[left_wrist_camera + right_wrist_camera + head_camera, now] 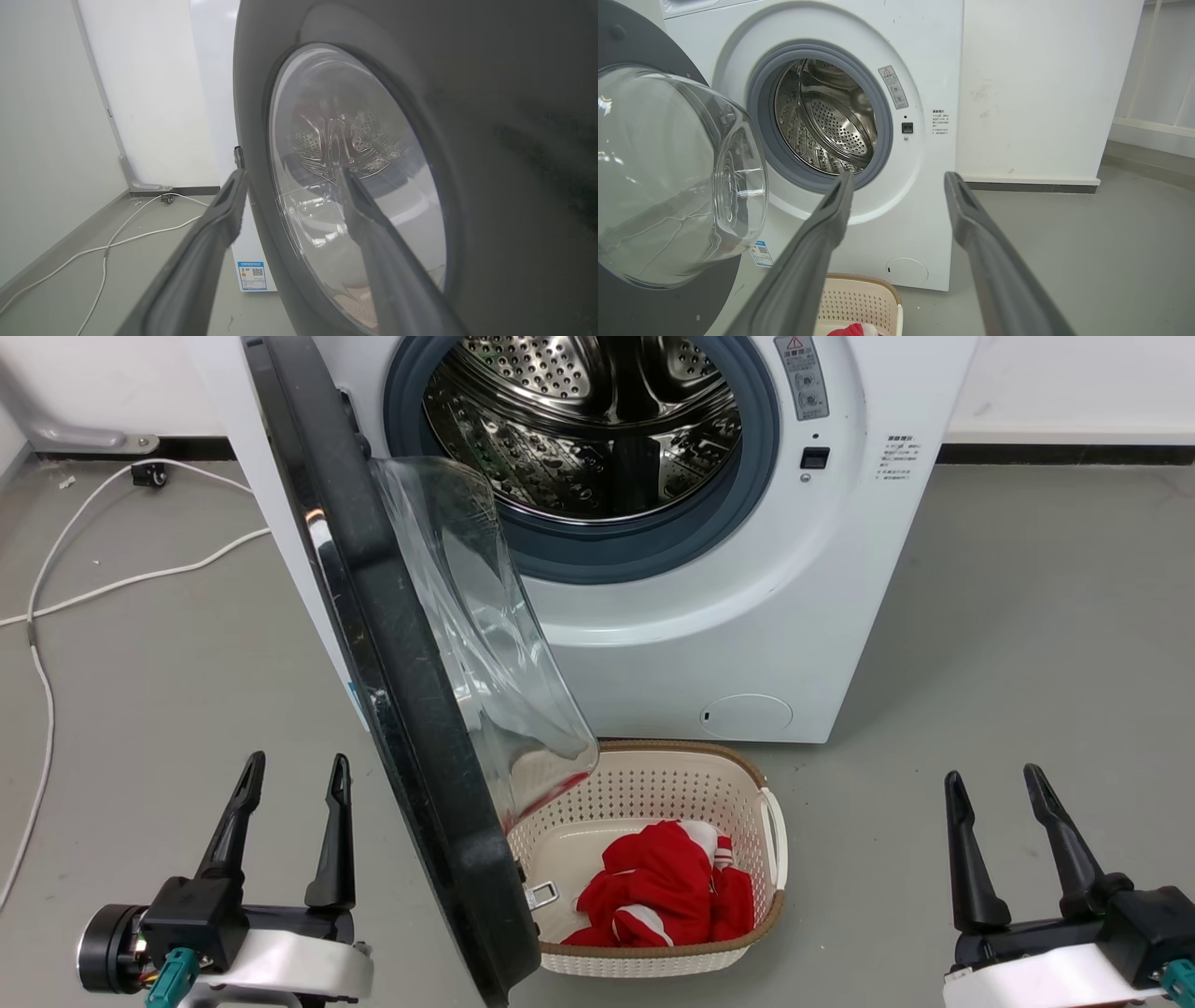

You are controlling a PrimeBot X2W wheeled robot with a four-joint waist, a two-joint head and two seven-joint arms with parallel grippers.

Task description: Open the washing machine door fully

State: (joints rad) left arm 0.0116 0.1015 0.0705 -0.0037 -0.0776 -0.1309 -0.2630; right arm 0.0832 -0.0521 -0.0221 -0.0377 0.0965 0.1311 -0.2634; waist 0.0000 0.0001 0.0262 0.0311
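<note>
We are in a washing room, a place for dirty clothes. We can tell because a big white washing machine (840, 569) stands by a white wall (1041, 93). The washing machine door (401, 709) hangs open, and inside we see the shiny drum (579, 420) with its little holes. A cream basket (728, 803) sits on the grey floor (1027, 663) in front, with red and white clothes (667, 887) in it. A white cable (44, 686) lies on the floor. We cannot tell if this is a home.
</note>
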